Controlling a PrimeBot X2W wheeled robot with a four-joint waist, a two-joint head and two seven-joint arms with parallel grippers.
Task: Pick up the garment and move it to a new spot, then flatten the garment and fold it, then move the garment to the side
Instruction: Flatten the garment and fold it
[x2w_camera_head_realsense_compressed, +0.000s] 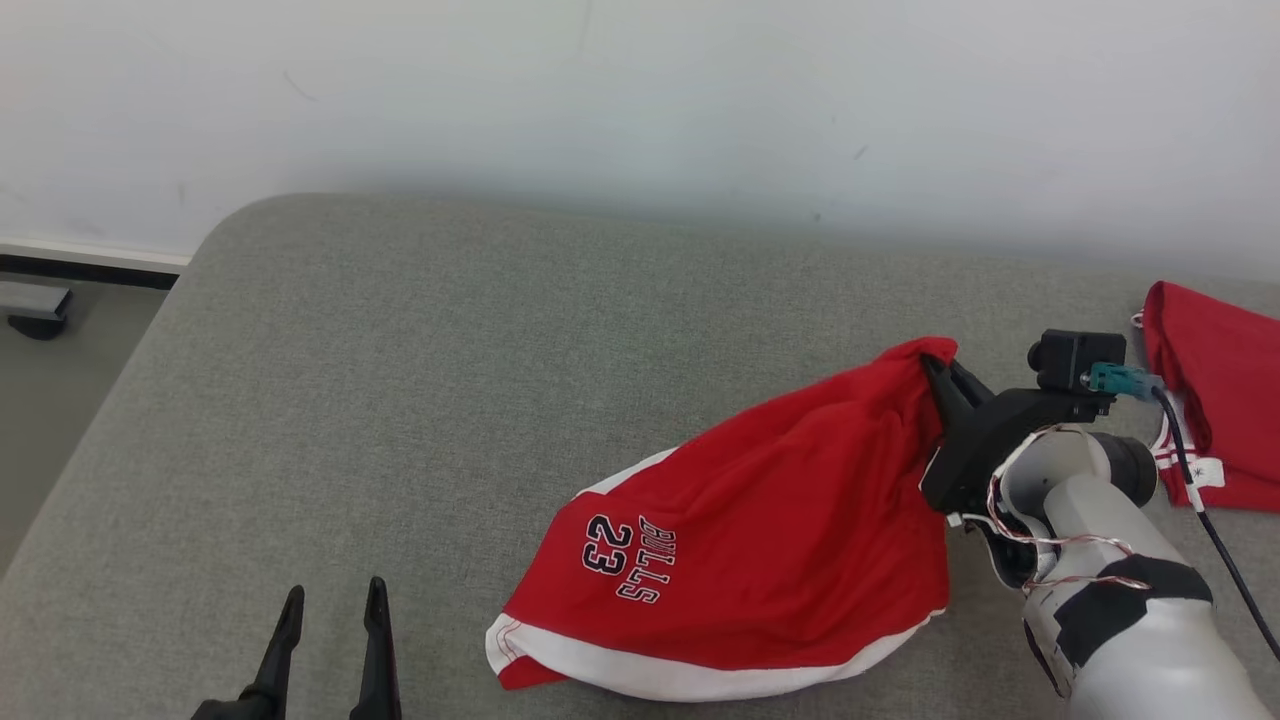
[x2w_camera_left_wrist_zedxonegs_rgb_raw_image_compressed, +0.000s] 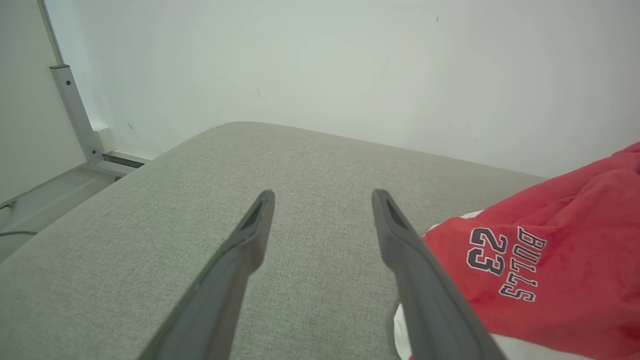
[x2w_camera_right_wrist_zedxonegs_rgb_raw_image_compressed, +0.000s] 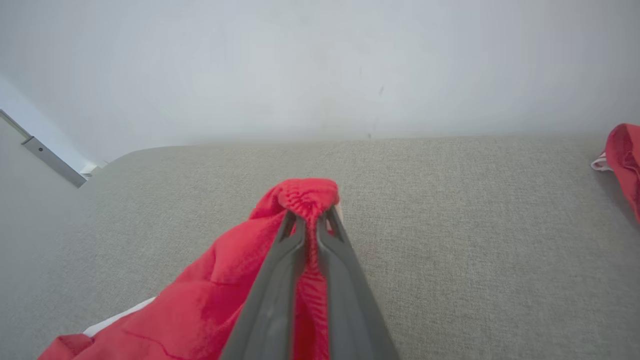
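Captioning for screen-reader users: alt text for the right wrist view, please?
The right gripper pinches the gathered edge of a red garment between its closed dark fingers, above a grey fabric surface. Another red cloth lies at the far right edge, and a white wall stands behind.

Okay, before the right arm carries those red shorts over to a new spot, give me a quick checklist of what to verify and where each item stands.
1. Right gripper shut on the red shorts: ok, the bunched waistband is pinched at the fingertips.
2. Shorts fully lifted: not ok, the white hem lies on the grey cushion.
3. Left gripper out of the way: ok, open and apart from the shorts.
4. Free landing space: ok, bare cushion to the left.
5. Second red garment separate from the shorts: ok.
6. Cable free of that second garment: cannot tell, it crosses in front of it.
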